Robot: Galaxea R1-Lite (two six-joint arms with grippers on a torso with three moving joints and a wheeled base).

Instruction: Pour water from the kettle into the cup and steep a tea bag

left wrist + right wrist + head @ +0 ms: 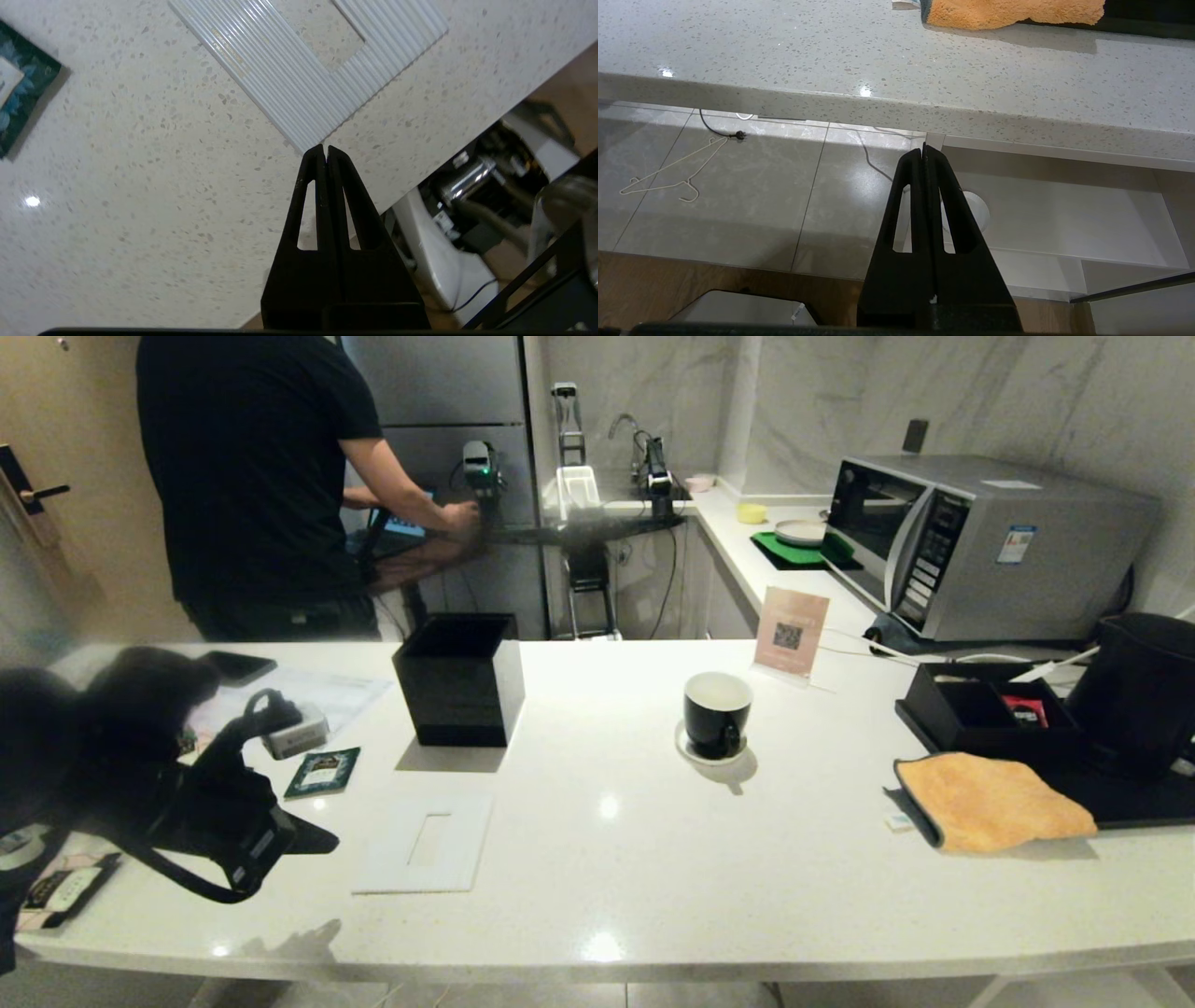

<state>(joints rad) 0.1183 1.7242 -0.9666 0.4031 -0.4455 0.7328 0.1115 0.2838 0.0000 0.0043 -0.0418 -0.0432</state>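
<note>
The cup (717, 712), glossy black with a white inside, stands on a small white saucer (689, 751) in the middle of the white counter. At the far right stands the large matte black kettle (1144, 695). A small dark green packet (322, 772) (21, 93), perhaps the tea bag, lies flat at the left. My left gripper (320, 843) (325, 148) is shut and empty, hovering over the counter's front left, between the packet and a white ribbed plate (425, 840) (299, 79). My right gripper (923, 148) is shut, empty, and hangs just past the counter's front edge, outside the head view.
A black open-topped square box (459, 679) stands behind the ribbed plate. An orange cloth (994, 800), a black tray (943, 695) and a microwave (980, 541) fill the right side. A card stand (790, 635) is behind the cup. A person (252, 476) works beyond the counter.
</note>
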